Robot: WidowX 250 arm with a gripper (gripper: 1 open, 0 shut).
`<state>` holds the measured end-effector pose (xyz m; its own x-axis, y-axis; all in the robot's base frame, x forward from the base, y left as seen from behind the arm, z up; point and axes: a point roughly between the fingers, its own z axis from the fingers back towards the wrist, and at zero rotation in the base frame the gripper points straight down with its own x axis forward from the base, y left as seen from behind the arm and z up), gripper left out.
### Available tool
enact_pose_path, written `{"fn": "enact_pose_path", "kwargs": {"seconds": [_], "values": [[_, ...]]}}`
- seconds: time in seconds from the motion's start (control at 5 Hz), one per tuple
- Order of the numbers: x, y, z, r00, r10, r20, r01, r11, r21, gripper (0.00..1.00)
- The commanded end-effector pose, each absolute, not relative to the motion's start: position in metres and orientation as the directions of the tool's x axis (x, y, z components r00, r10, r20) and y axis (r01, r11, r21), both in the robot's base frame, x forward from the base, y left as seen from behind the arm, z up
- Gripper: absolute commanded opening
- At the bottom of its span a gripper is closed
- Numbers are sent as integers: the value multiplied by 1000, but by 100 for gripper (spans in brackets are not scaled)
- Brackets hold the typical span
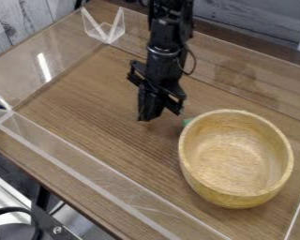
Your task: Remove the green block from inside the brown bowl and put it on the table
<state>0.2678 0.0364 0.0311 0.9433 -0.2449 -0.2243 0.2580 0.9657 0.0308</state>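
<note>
The brown bowl [194,167] stands at the right of the table [78,108], and its inside shows only bare wood. A tiny speck of the green block [186,120] lies on the tabletop just outside the bowl's upper-left rim. My gripper [147,114] hangs straight down from the black arm, a little left of that speck and of the bowl. Its fingers are pressed together with nothing visible between them, and the tips are close above the wood.
Low clear acrylic walls [65,157] edge the tabletop on the front and left. A clear folded stand [102,26] sits at the back left. A faint round mark [231,67] shows on the wood behind the bowl.
</note>
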Motion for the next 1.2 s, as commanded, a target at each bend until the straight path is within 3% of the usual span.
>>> {"fn": "enact_pose_path", "kwargs": {"seconds": [0.0, 0.2, 0.4, 0.6, 0.8, 1.0], "values": [[283, 36, 40, 945, -269, -185, 285, 957, 60, 0], [284, 36, 40, 939, -286, -192, 303, 950, 70, 100], [285, 39, 37, 935, -293, -202, 308, 950, 50, 100], [285, 42, 46, 939, -295, -178, 306, 951, 36, 100], [285, 40, 85, 953, -274, -129, 286, 954, 87, 100], [283, 36, 98, 968, -234, -94, 245, 959, 141, 100]]}}
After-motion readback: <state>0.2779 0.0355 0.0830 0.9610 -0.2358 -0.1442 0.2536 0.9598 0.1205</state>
